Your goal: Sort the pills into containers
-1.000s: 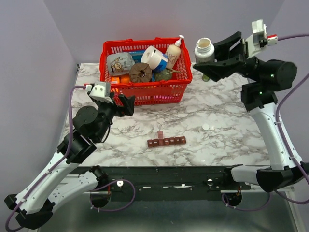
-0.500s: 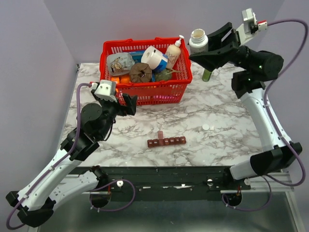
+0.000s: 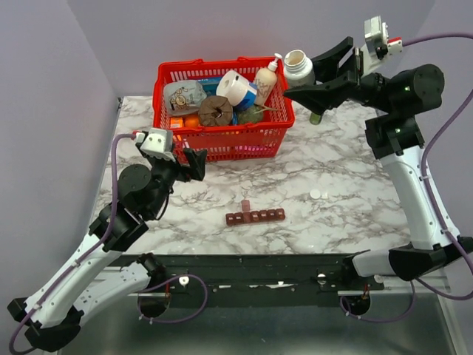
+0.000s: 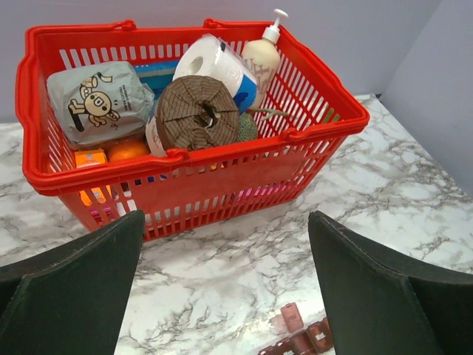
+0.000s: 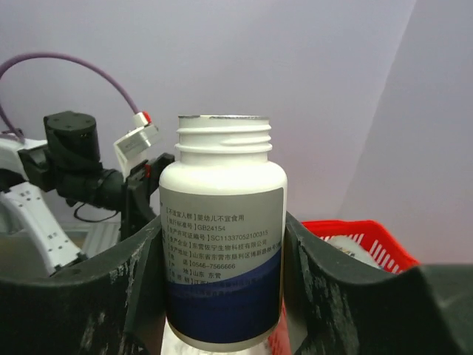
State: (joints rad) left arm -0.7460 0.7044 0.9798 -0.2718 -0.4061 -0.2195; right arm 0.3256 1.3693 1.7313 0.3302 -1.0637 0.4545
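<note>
- The right gripper (image 3: 301, 75) has its jaws clamped on an uncapped white pill bottle (image 3: 297, 65), held mouth up high over the far right of the worktop (image 3: 347, 163), beside the red basket (image 3: 222, 144).
- The left gripper (image 3: 194, 160) hovers before the basket, jaws wide and empty.
- The pill organiser strip (image 3: 255, 217) lies mid-worktop near the front, with a white pill (image 3: 316, 194) apart to its right.
- Likely step: carrying pills to the strip.
- Next: lower the bottle over one compartment and tip it gently.

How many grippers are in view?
2. The left gripper, open, faces the red basket; the right gripper, raised right of the basket, holds an uncapped white bottle.
</note>
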